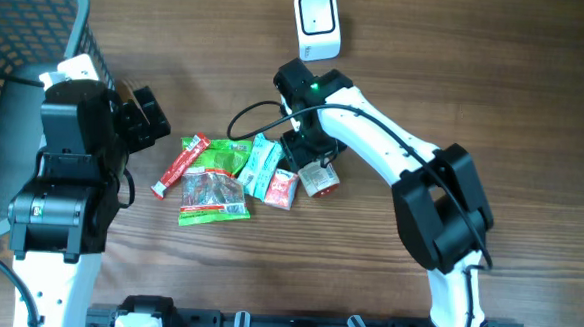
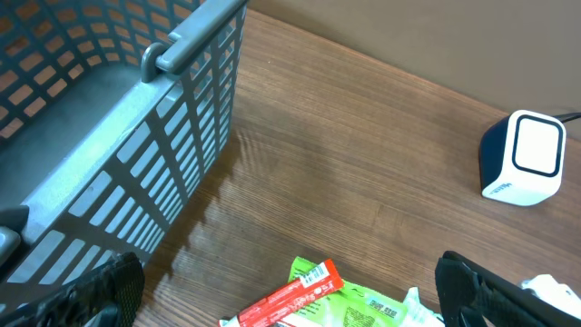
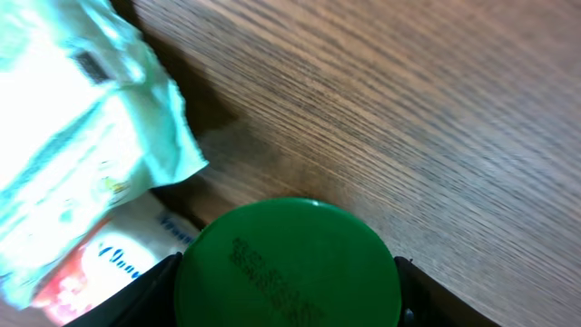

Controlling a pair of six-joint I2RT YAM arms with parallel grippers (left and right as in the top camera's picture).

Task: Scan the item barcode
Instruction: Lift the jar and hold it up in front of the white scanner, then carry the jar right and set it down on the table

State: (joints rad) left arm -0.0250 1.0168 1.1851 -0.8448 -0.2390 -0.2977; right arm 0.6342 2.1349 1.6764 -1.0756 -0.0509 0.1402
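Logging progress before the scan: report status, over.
Left gripper open, by basket. Right gripper straddling green-capped item, grip unconfirmed. Packets close beside it; scanner beyond.

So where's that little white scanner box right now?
Overhead view: the white scanner stands top centre on the table, just beyond the right arm and the snack packets.

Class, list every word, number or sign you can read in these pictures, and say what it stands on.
No text reads clearly.
Barcode scanner: small white print near its base, too small.
Green cap: dark printed line, blurred.
Red stick sachet: white lettering, too small.
Red-and-white packet: blue marks, blurred.
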